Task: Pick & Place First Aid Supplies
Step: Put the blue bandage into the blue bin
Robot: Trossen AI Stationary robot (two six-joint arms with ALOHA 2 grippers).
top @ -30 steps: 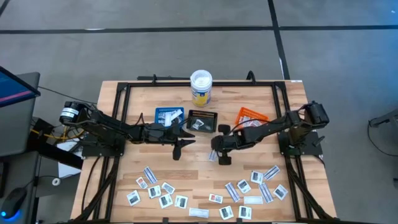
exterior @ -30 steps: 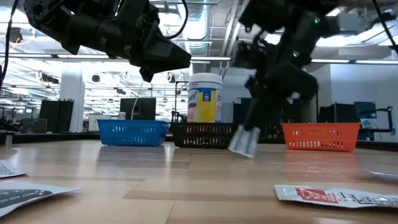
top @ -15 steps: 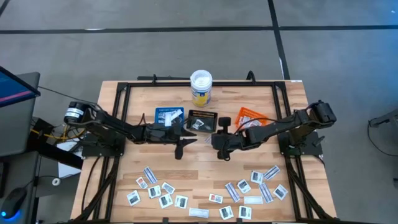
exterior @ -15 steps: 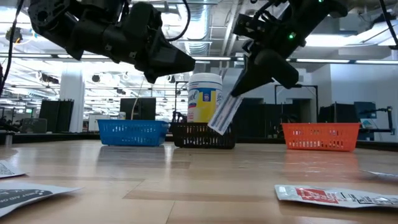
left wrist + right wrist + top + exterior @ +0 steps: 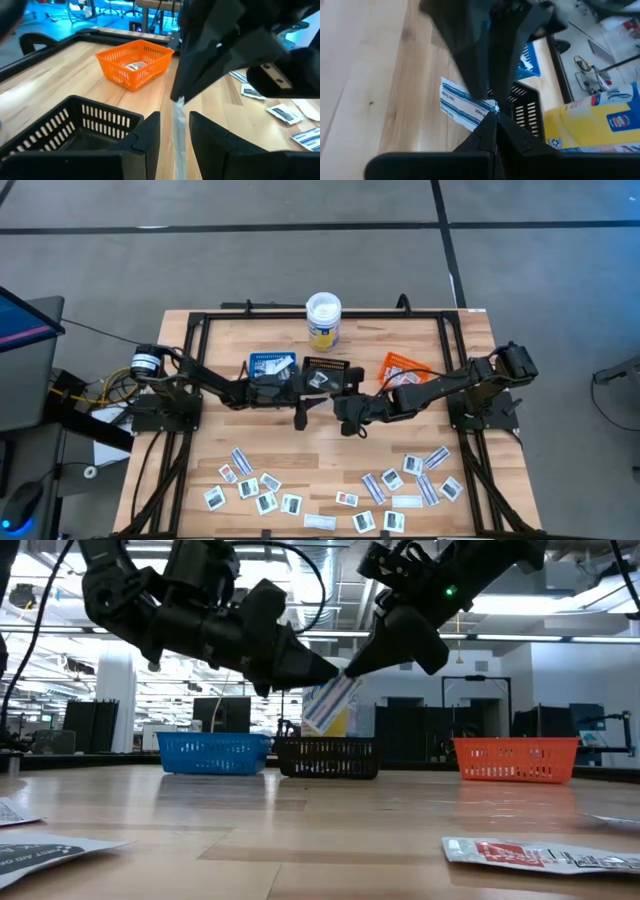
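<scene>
Our left end effector [image 5: 325, 671] sits part-open around the limp, light strip packet [image 5: 329, 704], pinched by its end in our clamped right end effector [image 5: 352, 668] above the black tray [image 5: 328, 757]; grip its flat faces.

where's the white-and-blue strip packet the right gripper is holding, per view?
High: hidden between the two grippers, beside the black tray.
Low: strip packet above the black tray.
Left wrist: edge-on, tray beside.
Right wrist: at fingertips, tray beyond.
Landmark: black tray.
</scene>
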